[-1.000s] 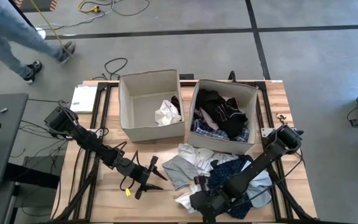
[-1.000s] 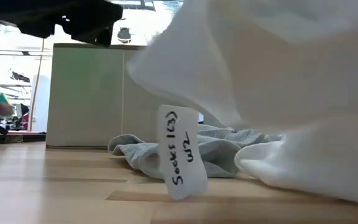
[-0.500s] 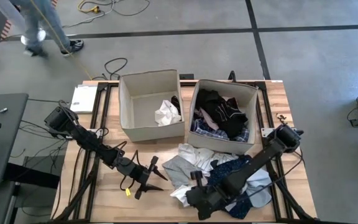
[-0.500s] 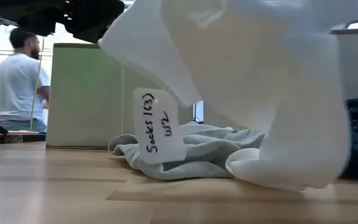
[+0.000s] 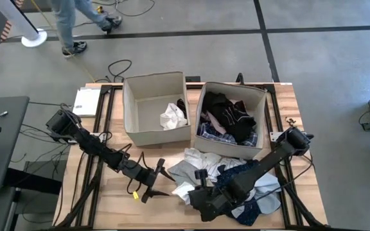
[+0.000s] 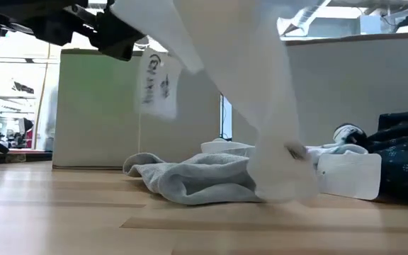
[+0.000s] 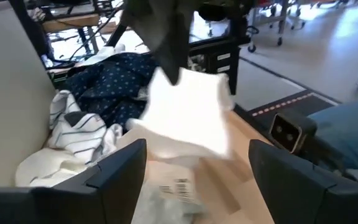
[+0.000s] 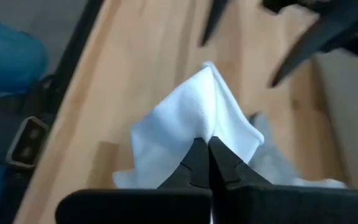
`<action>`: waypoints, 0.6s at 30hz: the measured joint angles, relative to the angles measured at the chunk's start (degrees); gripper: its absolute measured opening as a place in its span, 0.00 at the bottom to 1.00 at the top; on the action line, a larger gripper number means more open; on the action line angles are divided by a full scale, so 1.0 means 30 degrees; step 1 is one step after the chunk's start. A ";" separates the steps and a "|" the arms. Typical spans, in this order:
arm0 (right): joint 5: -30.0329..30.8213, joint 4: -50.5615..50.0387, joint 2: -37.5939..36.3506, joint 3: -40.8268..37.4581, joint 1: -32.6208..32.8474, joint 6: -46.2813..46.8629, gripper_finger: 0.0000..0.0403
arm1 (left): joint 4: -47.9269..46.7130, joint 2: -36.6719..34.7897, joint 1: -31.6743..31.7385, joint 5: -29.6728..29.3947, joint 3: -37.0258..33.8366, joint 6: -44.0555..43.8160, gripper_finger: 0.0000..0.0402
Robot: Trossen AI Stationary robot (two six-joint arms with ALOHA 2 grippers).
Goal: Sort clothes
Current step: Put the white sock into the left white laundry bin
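A white garment (image 8: 191, 121) with a paper tag (image 6: 153, 83) hangs from my shut right gripper (image 8: 208, 152) over the table's near middle (image 5: 194, 191). My left gripper (image 7: 197, 180) stands open just left of it (image 5: 154, 181), level, fingers toward the garment and touching nothing. Behind lies the pile: a grey garment (image 6: 190, 180), a navy dotted one (image 7: 110, 81) and a white striped one (image 7: 73, 124). The left beige box (image 5: 133, 102) holds a white garment (image 5: 172, 117); the right beige box (image 5: 262, 96) holds dark and plaid clothes (image 5: 227, 115). My right gripper pinches a raised peak of the white garment (image 8: 211, 132) between its two fingertips, coming slanting down from the table's right. How many layers it has cannot be told. The garment hangs slack below the fingers, and its lower end (image 6: 282, 185) reaches down by the grey garment on the table.
Bare wood (image 5: 108, 192) lies near and left of my left gripper. The two boxes stand side by side at the far edge. A white booklet (image 5: 85, 101) lies at the far left corner. A person (image 5: 76, 19) walks on the floor beyond the table.
My right gripper has risen and gone toward the table's far side, tipping as it went. The white garment has come up with it: its bulk, which lay on the table, now hangs stretched out, and the tag has swung up and left.
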 joint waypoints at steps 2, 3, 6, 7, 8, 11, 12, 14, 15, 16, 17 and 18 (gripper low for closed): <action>0.0629 -0.0596 0.0000 0.0380 -0.0010 -0.0003 0.00 | 0.0419 0.0000 0.0002 0.0344 0.0000 -0.0121 0.70; 0.0925 -0.0914 0.0005 0.0579 -0.0039 -0.0109 0.00 | 0.0758 0.0000 0.0000 0.0578 0.0000 -0.0175 0.70; 0.1409 -0.0944 0.0007 0.0995 -0.0241 -0.0446 0.00 | 0.1569 0.0000 0.0000 0.1169 0.0000 -0.0231 0.70; 0.1598 -0.0985 0.0007 0.1118 -0.0309 -0.0573 0.00 | 0.1835 0.0000 0.0000 0.1264 0.0000 -0.0238 0.70; 0.1742 -0.1002 0.0007 0.1212 -0.0399 -0.0787 0.00 | 0.1988 0.0000 0.0000 0.1264 0.0003 -0.0238 0.70; 0.1793 -0.0794 0.0007 0.1463 -0.0566 -0.1459 0.00 | 0.2059 0.0000 0.0125 0.1163 0.0000 -0.0332 0.70; 0.1809 -0.0634 0.0007 0.1543 -0.0638 -0.1701 0.00 | 0.2011 0.0000 0.0227 0.0973 0.0000 -0.0521 0.70; 0.1805 -0.0474 0.0007 0.1694 -0.0721 -0.2084 0.00 | 0.1914 0.0000 0.0489 0.0556 0.0000 -0.0953 0.70; 0.1794 -0.0365 0.0007 0.1741 -0.0765 -0.2310 0.00 | 0.1866 0.0000 0.0623 0.0422 0.0000 -0.1114 0.70; 0.1801 -0.0265 0.0007 0.1789 -0.0769 -0.2467 0.00 | 0.1863 0.0000 0.0762 0.0377 0.0000 -0.1273 0.70; 0.1797 -0.0176 0.0007 0.1817 -0.0791 -0.2535 0.00 | 0.1888 0.0000 0.0888 0.0364 0.0000 -0.1443 0.70; 0.1794 -0.0118 0.0007 0.1827 -0.0856 -0.2656 0.00 | 0.1982 0.0000 0.0990 0.0309 0.0000 -0.1549 0.69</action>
